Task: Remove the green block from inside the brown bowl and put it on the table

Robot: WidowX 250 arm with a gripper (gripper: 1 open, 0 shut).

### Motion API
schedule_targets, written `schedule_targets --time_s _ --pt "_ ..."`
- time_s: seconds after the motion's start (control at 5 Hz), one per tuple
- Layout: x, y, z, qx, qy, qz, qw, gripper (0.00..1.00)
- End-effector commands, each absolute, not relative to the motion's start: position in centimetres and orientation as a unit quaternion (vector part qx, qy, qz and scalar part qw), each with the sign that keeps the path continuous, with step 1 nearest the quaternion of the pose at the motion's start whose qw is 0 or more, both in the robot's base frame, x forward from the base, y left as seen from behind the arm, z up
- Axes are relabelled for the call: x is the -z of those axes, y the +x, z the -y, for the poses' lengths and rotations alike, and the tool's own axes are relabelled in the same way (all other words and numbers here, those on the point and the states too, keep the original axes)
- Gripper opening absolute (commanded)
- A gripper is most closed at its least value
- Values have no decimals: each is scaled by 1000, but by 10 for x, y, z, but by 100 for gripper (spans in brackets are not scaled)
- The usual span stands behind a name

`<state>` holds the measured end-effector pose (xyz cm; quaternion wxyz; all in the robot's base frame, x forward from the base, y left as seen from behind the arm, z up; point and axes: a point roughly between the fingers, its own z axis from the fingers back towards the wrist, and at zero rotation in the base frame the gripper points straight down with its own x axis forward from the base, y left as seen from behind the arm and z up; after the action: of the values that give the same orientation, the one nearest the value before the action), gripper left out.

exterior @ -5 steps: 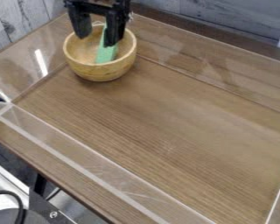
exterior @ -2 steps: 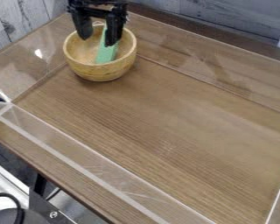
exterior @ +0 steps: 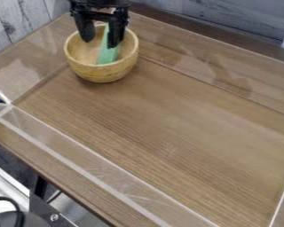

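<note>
One flat bright-green block (exterior: 107, 50) leans inside the tan bowl (exterior: 102, 68).

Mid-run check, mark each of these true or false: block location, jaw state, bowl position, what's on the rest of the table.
1. The green block is still inside the brown bowl. True.
2. The gripper has its jaws shut on the block. False: the jaws stand open, one on each side of the block's upper end.
3. The bowl sits at the far left part of the table. True.
4. A second block lies on the table near the front edge. False: no other block shows on the wood.
5. The block lies flat on the bowl's bottom. False: it leans up against the bowl's far wall.
</note>
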<state>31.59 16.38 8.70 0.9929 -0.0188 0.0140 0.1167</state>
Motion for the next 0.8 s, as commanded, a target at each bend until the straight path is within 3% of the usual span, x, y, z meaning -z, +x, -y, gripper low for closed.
schedule_targets --time_s 0.0,0.6 --pt "-106 325 -174 -124 -9 22 992 100" --pt "-120 326 -171 -118 -25 37 992 100"
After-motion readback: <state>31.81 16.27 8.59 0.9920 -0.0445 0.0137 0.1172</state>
